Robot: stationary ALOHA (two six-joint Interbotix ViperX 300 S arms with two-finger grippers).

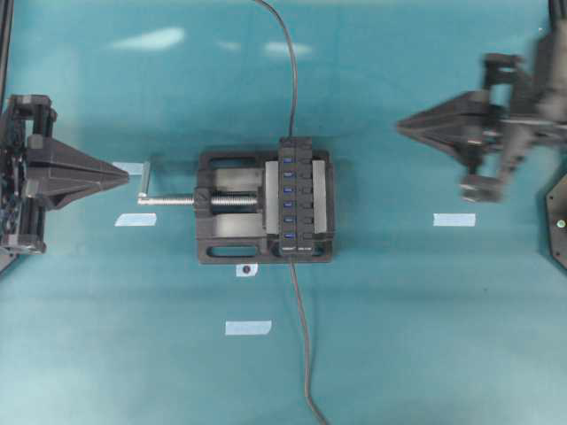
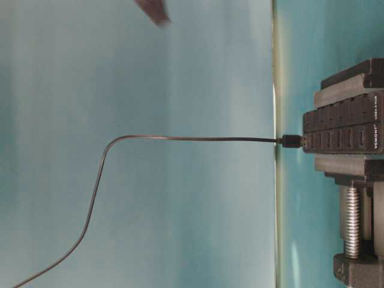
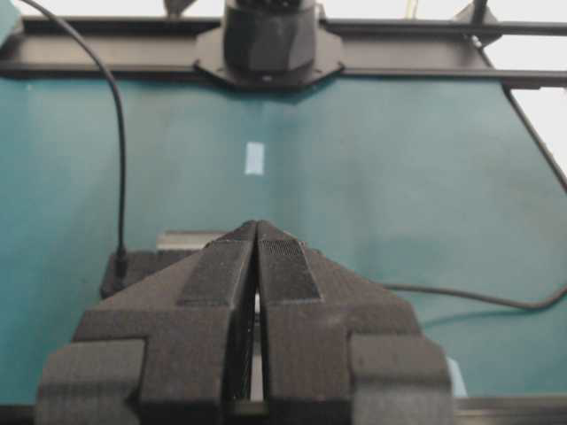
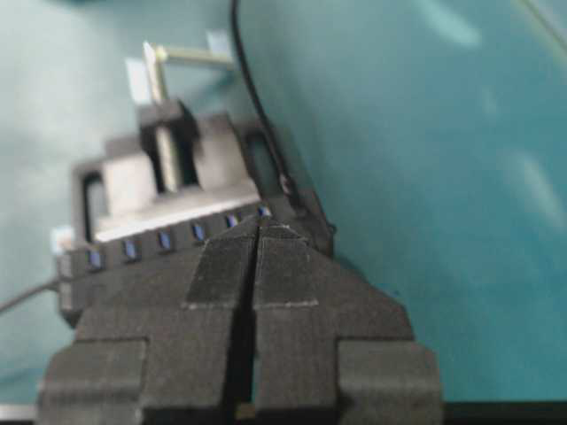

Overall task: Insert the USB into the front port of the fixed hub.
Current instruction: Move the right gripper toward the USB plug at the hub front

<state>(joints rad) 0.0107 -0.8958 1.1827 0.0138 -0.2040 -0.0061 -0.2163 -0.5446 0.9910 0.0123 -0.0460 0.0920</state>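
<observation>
USB (image 2: 292, 141) apparently seated in fixed hub (image 1: 295, 197) front port; both claws, left gripper (image 1: 124, 176) and right gripper (image 1: 403, 124), closed empty, well apart; next: verify seating, retreat.

I see open counter (image 1: 425, 336) on every side of the vise (image 1: 232, 243), where either claw could pass, obstructed only by its screw handle (image 1: 168, 200) jutting left and two cables (image 1: 304, 354) trailing from the fixed hub (image 1: 296, 197).
</observation>
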